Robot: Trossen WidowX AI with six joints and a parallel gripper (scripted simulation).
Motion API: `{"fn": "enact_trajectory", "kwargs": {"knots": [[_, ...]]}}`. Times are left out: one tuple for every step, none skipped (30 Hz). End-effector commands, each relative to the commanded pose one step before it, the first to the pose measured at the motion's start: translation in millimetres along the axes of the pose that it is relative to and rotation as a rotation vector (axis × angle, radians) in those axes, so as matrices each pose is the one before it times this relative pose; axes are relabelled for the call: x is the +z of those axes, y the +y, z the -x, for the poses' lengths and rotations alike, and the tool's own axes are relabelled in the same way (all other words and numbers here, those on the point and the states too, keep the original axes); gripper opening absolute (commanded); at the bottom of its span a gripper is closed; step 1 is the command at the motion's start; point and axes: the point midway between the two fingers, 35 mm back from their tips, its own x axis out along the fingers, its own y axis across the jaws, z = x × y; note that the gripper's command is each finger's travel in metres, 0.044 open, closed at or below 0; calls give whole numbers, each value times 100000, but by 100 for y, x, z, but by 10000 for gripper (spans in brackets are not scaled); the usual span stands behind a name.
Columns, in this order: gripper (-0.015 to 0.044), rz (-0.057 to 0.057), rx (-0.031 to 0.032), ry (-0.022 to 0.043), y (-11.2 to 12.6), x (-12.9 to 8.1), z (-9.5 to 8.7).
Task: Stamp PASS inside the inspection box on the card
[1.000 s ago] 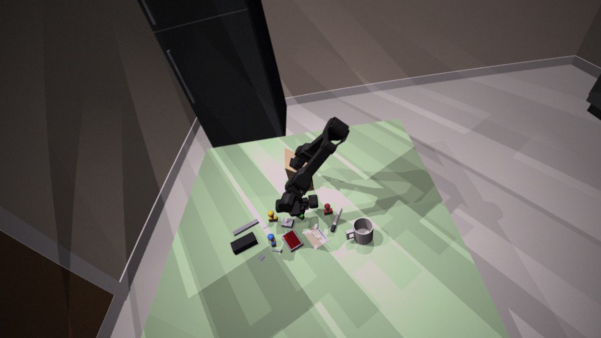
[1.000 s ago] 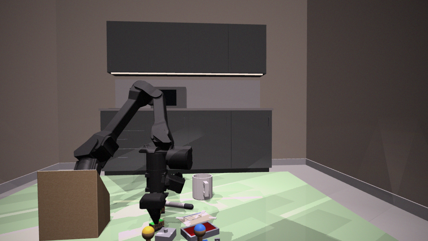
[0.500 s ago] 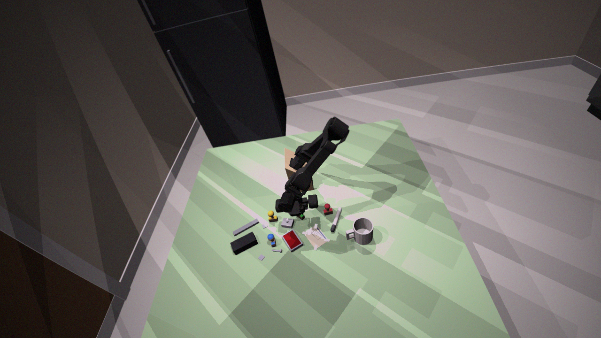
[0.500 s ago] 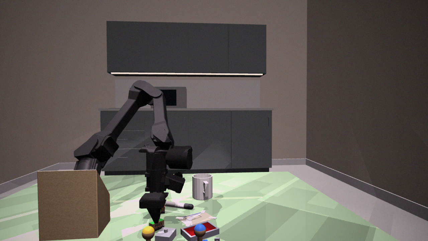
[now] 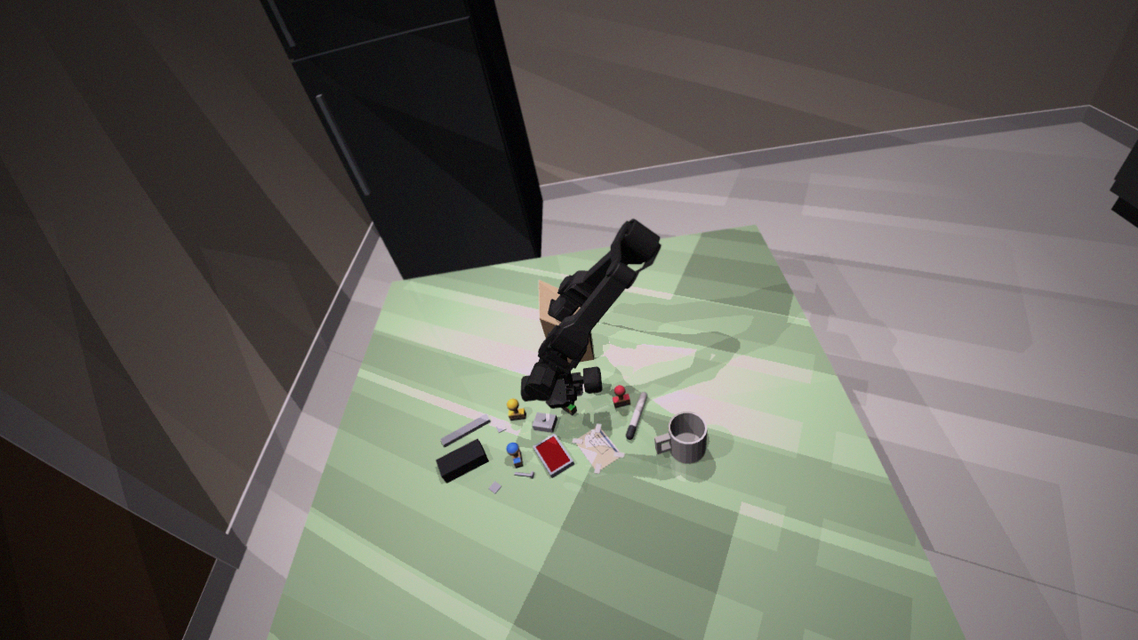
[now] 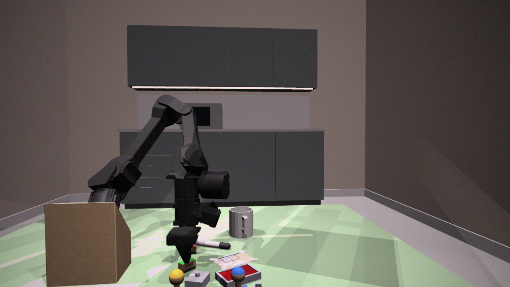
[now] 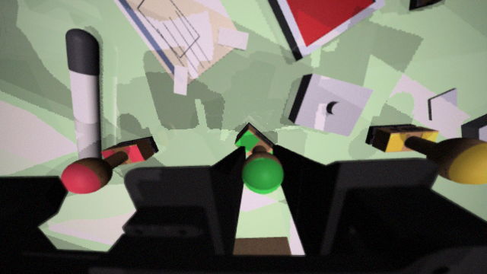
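Observation:
The PASS stamp has a green knob, a brown stem and a green-topped base, and it stands upright on the green mat. My gripper reaches straight down and has a finger on each side of the stem just under the knob. The card with its outlined box lies flat ahead of the stamp. The red ink pad lies next to the card.
A red-knobbed stamp and a marker lie to one side. A yellow-knobbed stamp and a grey block are on the other. A blue-knobbed stamp, a mug and a cardboard box stand nearby.

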Motion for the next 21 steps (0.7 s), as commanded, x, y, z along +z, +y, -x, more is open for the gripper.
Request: {"fn": "enact_trajectory", "kwargs": {"knots": [[0,457,-463,44,-84,59,251],[0,-2,-7,0,-4,6,45],[0,-2,-7,0,-3,5,45],[0,-2,-7,0,-3,5,45],[0,-2,-6,0,-3,5,45],[0,-2,-6,0,-3,5,45],[0,-2,-6,0,-3,5,45],[0,-2,-6,0,-3,5,45],[0,-2,-6,0,-3,5,45],[0,-2,-6,0,-3,5,45],[0,-2,-5,0,-3,5,45],[0,-2,-5,0,-3,5,45],[0,-2,-5,0,-3,4,45],[0,-2,-5,0,-3,4,45],[0,-2,-5,0,-3,4,45],[0,-2,-5,0,-3,4,45],[0,-2,-4,0,-3,4,46],[0,-2,-4,1,-3,4,46],[0,-2,-4,1,-3,4,46],[0,-2,-4,1,-3,4,46],[0,-2,-4,1,-2,4,46]]}}
